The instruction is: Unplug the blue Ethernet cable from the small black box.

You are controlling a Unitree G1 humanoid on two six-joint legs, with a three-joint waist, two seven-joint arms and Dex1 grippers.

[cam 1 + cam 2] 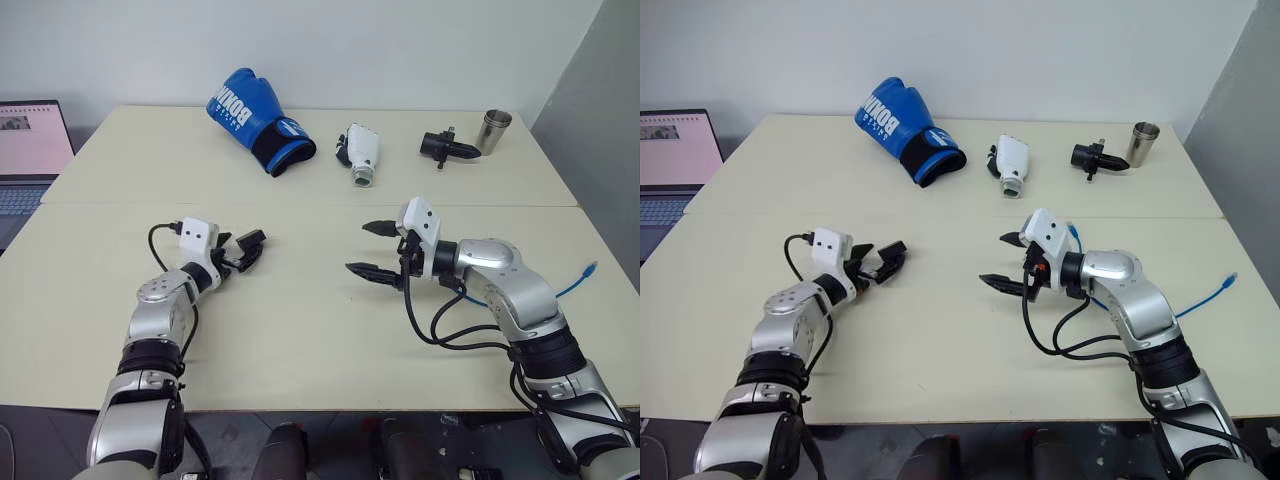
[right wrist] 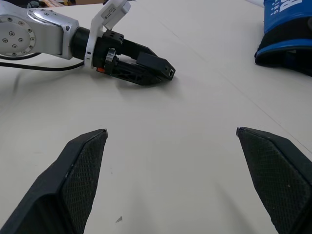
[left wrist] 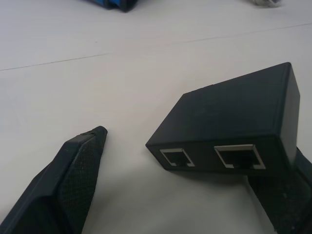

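The unplugging looks done. The box (image 3: 229, 122) sits tilted over the table's left side, propped on one finger of the left gripper (image 1: 243, 251), and the wrist view shows both its ports empty: no plug sits in either socket. One finger (image 3: 73, 170) stands clear of the box with bare table between them; the other is under the box's far corner and props it up. So the left jaws are spread and, as I judge it, no longer clamp the box.

The cable (image 1: 578, 280) is well apart from the box, over on the table's right side. A blue length with a clear plug at its end runs out from behind the right arm; more of it shows on the other side of that arm, with its other end just behind the right gripper. It is joined to nothing that can be seen.

The right gripper (image 1: 372, 248) hovers above the middle of the table, its fingers wide apart and empty, pointing toward the left gripper.

Along the back edge lie a glove (image 1: 255, 120), a white gadget (image 1: 360, 152), a black gadget (image 1: 442, 147) and a metal cup (image 1: 492, 130), all untouched; a laptop (image 1: 30, 150) sits off the table's left edge.

What is left, by my reading, is little: draw the left gripper back off the box and settle both arms.
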